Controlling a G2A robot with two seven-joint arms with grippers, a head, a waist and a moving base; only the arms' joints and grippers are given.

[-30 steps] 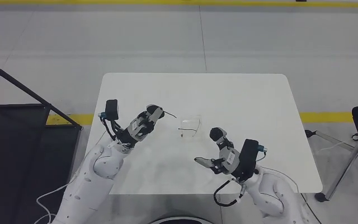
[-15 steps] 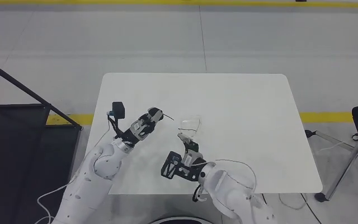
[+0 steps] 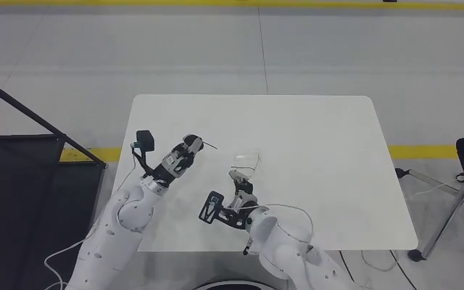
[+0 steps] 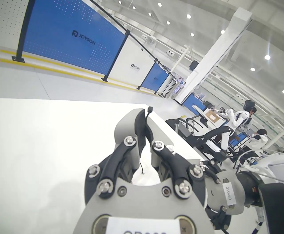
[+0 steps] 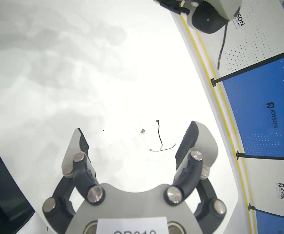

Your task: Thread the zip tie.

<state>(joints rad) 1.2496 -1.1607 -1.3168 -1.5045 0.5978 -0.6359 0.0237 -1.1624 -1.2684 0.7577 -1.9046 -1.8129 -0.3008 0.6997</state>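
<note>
A thin black zip tie (image 4: 145, 119) is held pinched in the left gripper (image 4: 145, 120), with its small square head standing out past the fingertips. A second black tie (image 5: 159, 137) is held up by a clear plastic stand on the white table (image 5: 88, 66), bent sharply near one end.

1. Light is bright and even from overhead. In the top view the white bench (image 3: 312, 130) is the brightest area and is nearly washed out.
2. In the left wrist view, round ceiling lamps (image 4: 188, 16) show as small blown-out spots, and the bench top glares to flat white.
3. The black zip tie (image 4: 148, 112) pinched in the left gripper (image 4: 144, 124) stands dark against that glare.
4. Wide-angle distortion bends the edges of the right wrist view, where the yellow floor stripes (image 5: 216, 93) and blue fence panels (image 5: 255, 106) bow into curves.
5. Screw heads on the right gripper (image 5: 135, 129) carry small highlights.
</note>
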